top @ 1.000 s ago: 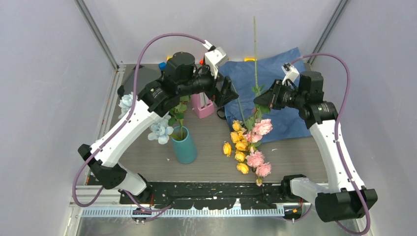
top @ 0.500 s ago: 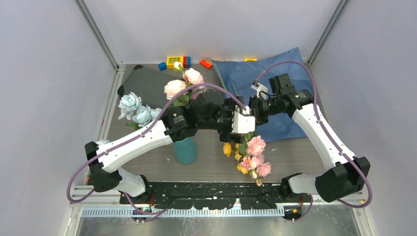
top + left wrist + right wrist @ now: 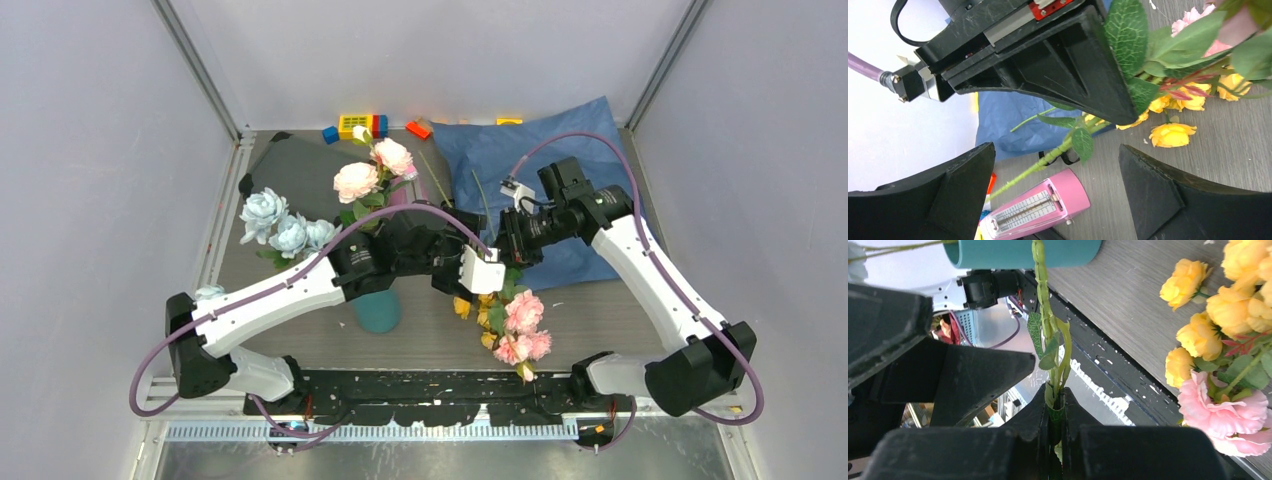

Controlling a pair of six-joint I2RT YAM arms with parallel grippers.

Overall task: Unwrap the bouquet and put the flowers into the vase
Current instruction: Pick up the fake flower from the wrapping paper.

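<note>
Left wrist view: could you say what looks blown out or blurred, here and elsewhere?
Left wrist: upper-left background washes out white; pink metronome and yellow flowers are sharp. Right wrist: the close black fingers blur; the green stem is crisp. Top external: even, glare-free light.

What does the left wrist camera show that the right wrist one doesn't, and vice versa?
Only left wrist: the pink metronome and blue paper wrap, framed by the open left gripper. Only right wrist: the teal vase, and the right gripper shut on the green stem. Both: that stem and yellow flowers.
</note>
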